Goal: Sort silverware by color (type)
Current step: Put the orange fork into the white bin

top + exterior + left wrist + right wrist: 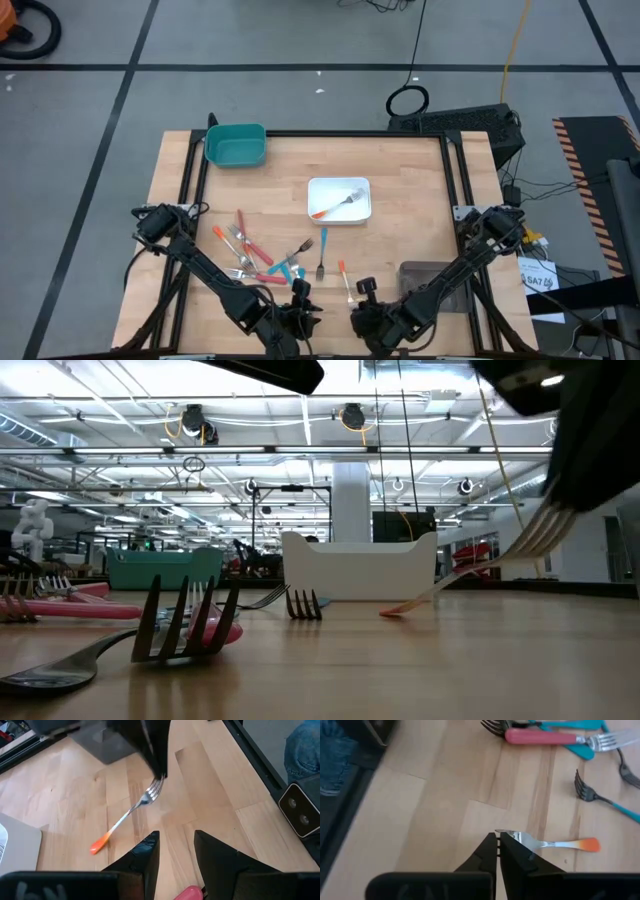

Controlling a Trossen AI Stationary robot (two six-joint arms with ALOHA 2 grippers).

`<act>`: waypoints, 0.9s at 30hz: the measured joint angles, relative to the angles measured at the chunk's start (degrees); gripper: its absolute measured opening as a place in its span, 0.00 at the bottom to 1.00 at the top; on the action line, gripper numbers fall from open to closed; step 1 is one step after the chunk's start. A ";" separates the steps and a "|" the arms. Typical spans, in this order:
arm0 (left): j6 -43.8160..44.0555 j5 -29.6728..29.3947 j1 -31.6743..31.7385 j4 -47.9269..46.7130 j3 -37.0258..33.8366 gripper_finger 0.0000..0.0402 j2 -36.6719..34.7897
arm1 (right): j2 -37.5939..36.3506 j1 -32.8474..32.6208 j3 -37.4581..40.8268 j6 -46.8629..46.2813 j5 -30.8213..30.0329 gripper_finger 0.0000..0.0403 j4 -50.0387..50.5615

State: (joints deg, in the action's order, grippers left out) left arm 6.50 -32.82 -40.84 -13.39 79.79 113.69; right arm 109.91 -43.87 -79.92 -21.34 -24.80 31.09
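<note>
Several forks with red, orange and teal handles [262, 262] lie in a loose heap on the wooden table, left of centre. One orange-handled fork [336, 205] lies in the white tray [358, 212]. Near the front edge my right gripper [499, 838] is shut on another orange-handled fork [560, 843]. My left gripper [176, 851] stands beside it toward the left, open, with nothing between its fingertips. A pink handle [189, 893] shows low in the gap; I cannot tell whether it touches the fingers. My right gripper pinches the fork's metal head [516, 837] at the tines between its two fingers. The fingers slant down from the near right. The fork hangs tilted below them [520, 545], handle sloping down, with its orange end [392, 611] at the tabletop.
A teal tray [235, 146] stands at the far left corner and a grey tray [430, 275] at the near right. A teal-handled fork [321, 262] lies alone between the heap and the grippers. Black rails [452, 170] run along the table's edges.
</note>
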 joint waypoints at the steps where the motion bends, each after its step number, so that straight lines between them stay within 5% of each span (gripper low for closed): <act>1: -0.02 0.00 0.00 0.00 0.00 0.33 0.00 | -0.35 -0.45 0.02 0.02 -0.85 0.01 0.51; 27: -0.32 -0.02 3.02 0.10 0.00 0.33 0.04 | -2.02 -7.61 -4.36 5.01 -17.37 0.00 8.33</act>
State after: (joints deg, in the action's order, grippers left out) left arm 6.18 -32.84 -37.82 -13.28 79.79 113.73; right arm 107.90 -51.48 -84.28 -16.33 -42.16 39.42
